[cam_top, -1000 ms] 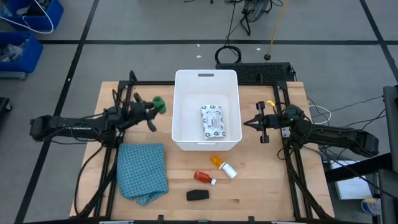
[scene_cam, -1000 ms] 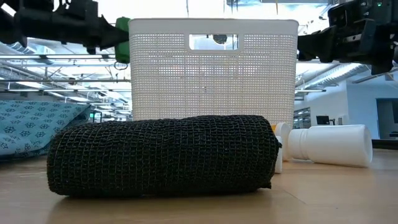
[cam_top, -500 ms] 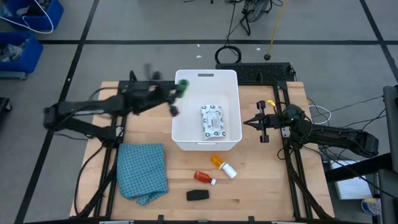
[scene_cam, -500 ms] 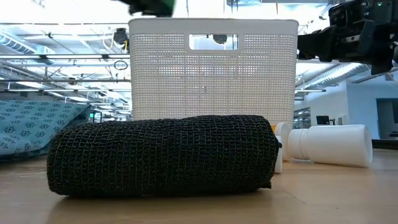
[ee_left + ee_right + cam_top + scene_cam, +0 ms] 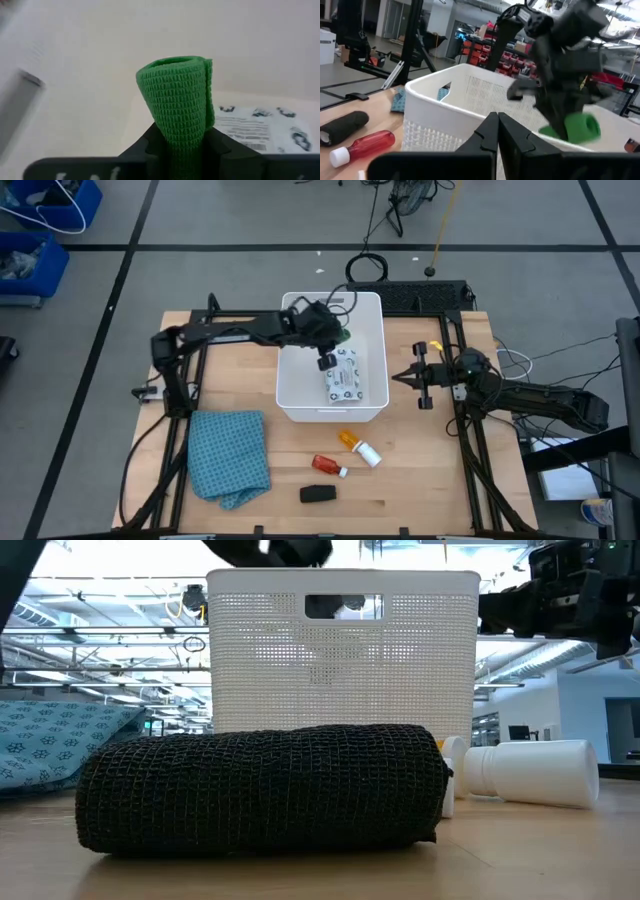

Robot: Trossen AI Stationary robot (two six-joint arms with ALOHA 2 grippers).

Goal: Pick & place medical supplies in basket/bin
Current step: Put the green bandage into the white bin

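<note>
Two arms work this table, and only the left one is over the bin: the left gripper (image 5: pixel 334 340) hangs above the inside of the white tub (image 5: pixel 300 395), toward its far half, pinching a green bandage roll (image 5: pixel 177 100) between its fingers (image 5: pixel 150 142). From the left wrist the roll stands upright between the pads, clear of the tub floor, with the flat white printed packet (image 5: pixel 260 125) lying on the floor just beyond it. From above, that packet (image 5: pixel 342 376) lies in the right half of the tub, near its middle

The right gripper (image 5: pixel 398 378) waits just right of the tub, level with the packet, its fingers (image 5: pixel 487 132) pressed together with nothing between them. From the right wrist, the left arm's claw shows above the tub's rim with the green roll (image 5: pixel 576 127) in it

On the bare wood near of the tub lie the remaining supplies: an orange pill bottle with a white cap (image 5: pixel 359 447) on its side, a small red-and-white tube (image 5: pixel 328 466) just left of and nearer than it, and a black bandage roll (image 5: pixel 318 494) nearest the table's front edge. In the low view that black roll (image 5: pixel 260 790) fills the foreground, with the bottle's white cap (image 5: pixel 535 773) to its right. A blue checked cloth (image 5: pixel 232 456) lies crumpled at the near left, close to the tub
</note>
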